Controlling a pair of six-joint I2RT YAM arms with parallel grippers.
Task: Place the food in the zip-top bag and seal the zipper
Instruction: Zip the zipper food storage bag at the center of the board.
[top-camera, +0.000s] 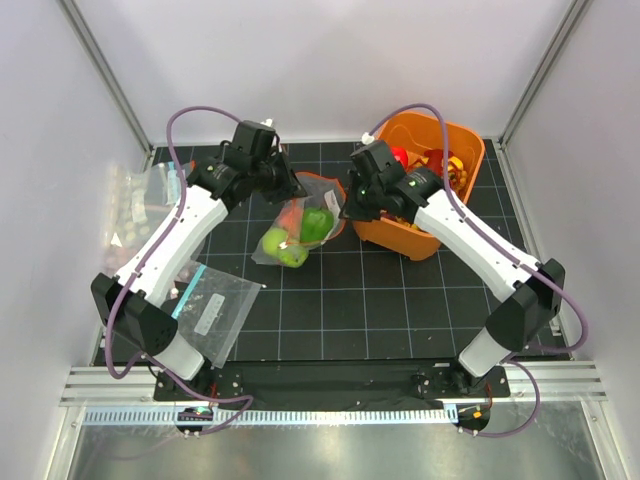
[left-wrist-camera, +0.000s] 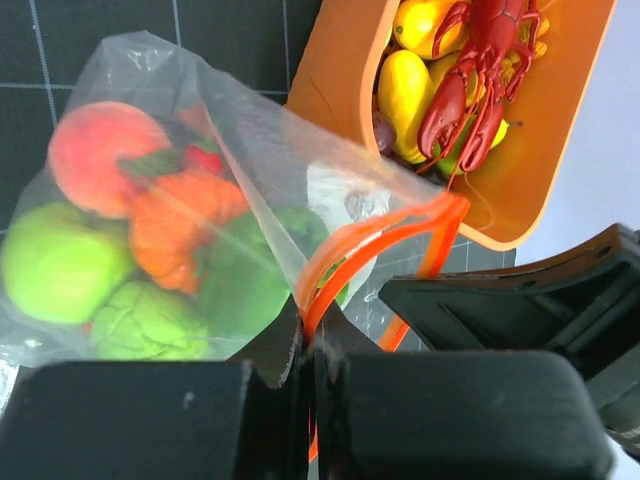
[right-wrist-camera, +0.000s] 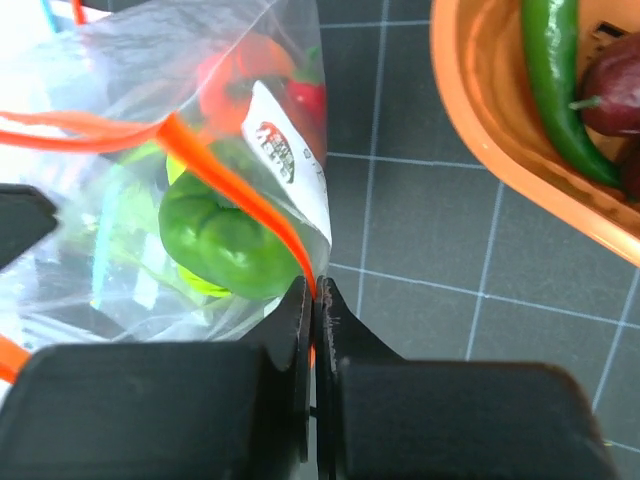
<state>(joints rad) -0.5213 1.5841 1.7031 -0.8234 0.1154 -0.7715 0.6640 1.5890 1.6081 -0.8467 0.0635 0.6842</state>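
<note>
Currently finds the left gripper (left-wrist-camera: 308, 330) pinched fully together on the zipper (left-wrist-camera: 385, 235), with the orange-red strip coming out from between the jaws and looping up and to that hand's right. Notes no gap between the fingers (left-wrist-camera: 150, 420) beyond the strip itself. Finds the right gripper (right-wrist-camera: 315, 290) likewise closed flat on the same zipper at the opposite end of the mouth, with the strip running from its fingertips up and to its left. Places the zip-top bag (top-camera: 300, 225) between the two hands in the top view, trailing from both sets of fingertips onto the black gridded mat (top-camera: 400, 290). Records the mouth as parted, with two orange-red lines apart ahead of the left gripper. Counts the food (left-wrist-camera: 170, 235) inside the bag, directly ahead of the left hand: peach, orange, red and several green pieces. Sees a green pepper (right-wrist-camera: 225, 240) against the plastic just ahead of the right fingertips, beside the white label (right-wrist-camera: 285, 150). Locates an orange bin (right-wrist-camera: 480, 130) near the right gripper, on its right, holding a red lobster (left-wrist-camera: 480, 80), yellow pieces and a green chilli (right-wrist-camera: 560, 90). Logs a second clear bag (top-camera: 215, 305) with a teal edge flat on the mat, well behind the left hand.
</note>
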